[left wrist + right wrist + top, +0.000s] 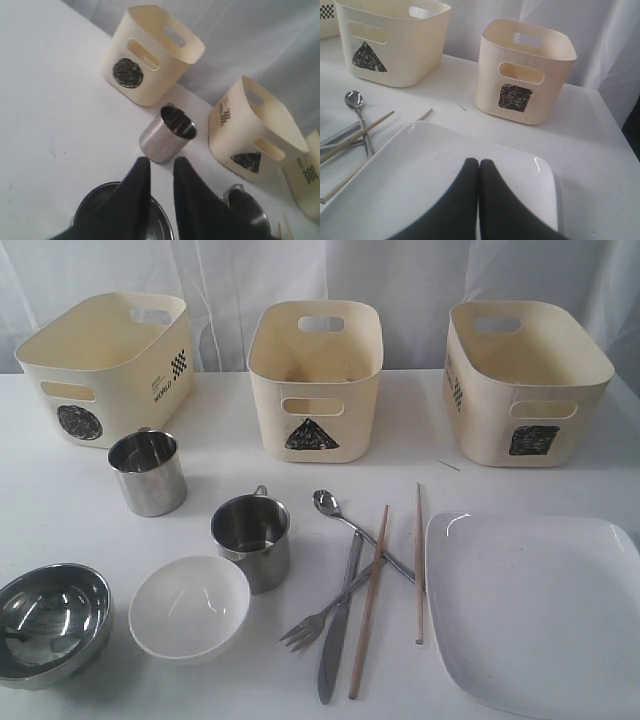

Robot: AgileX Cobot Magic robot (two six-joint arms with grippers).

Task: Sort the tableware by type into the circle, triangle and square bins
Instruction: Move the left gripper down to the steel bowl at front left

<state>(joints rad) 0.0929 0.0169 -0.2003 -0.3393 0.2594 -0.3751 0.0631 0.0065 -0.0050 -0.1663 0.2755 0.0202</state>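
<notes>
Nothing is sorted: circle bin [105, 360], triangle bin [315, 390] and square bin [525, 390] look empty, all tableware [252, 538] lies on the surface [60, 515]. Left gripper [161, 167] narrowly parted over the steel bowl [50, 620]; right gripper [479, 163] closed, empty, over the square plate [540, 610].

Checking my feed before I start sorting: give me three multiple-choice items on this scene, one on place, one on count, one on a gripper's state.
1. Which bin stands mid-row in the exterior view? A circle bin; B triangle bin; C square bin.
2. How many steel mugs are out? A one; B two; C three.
3. The right gripper is: A shut, empty; B wide open; C shut on a spoon.
Answers: 1 B, it sits between the other two. 2 B, one near the circle bin, one beside the white bowl. 3 A, its fingertips touch, nothing between.
</notes>
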